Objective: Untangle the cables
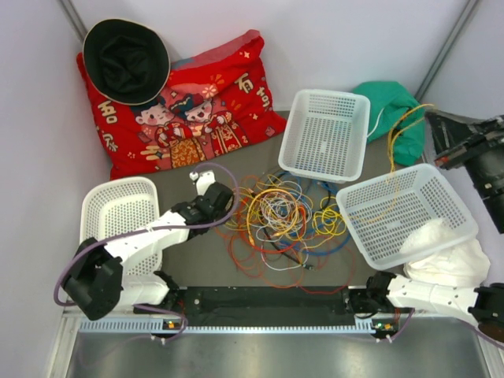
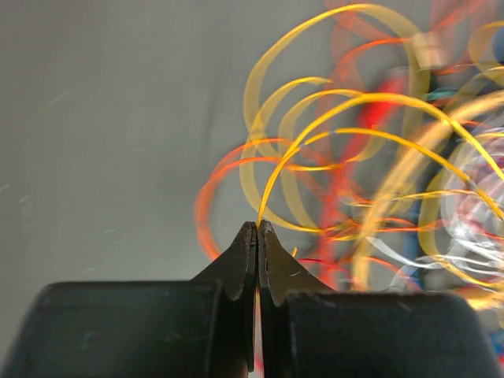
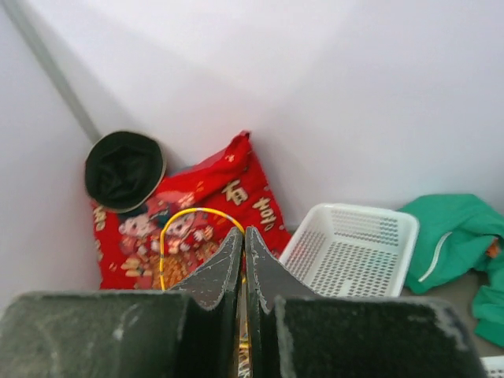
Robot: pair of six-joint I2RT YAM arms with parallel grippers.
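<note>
Many thin, light, springy cables (image 1: 283,213) lie tangled at centre frame; they will drag neighbours if pulled.
Left gripper (image 2: 257,227) pinches one yellow cable (image 2: 378,96), best held near a free end. Right gripper (image 3: 243,232) is closed, seemingly on a yellow loop (image 3: 193,210). Only the top view shows the whole heap.

pale walls (image 1: 315,39) enclose a grey tabletop (image 1: 206,264).

Consists of two arms: white-shelled, black-jointed left arm (image 1: 142,244) and matching right arm (image 1: 429,293). Carries thick purple hose (image 1: 63,270) looped along left arm. Ends in black two-finger left gripper (image 2: 257,228) and right gripper (image 3: 243,234); tapering matte fingers (image 3: 216,272), pale-scuffed on right. Mounts on black base rail (image 1: 260,303), fronted by pale slotted cable duct (image 1: 236,325).
</note>
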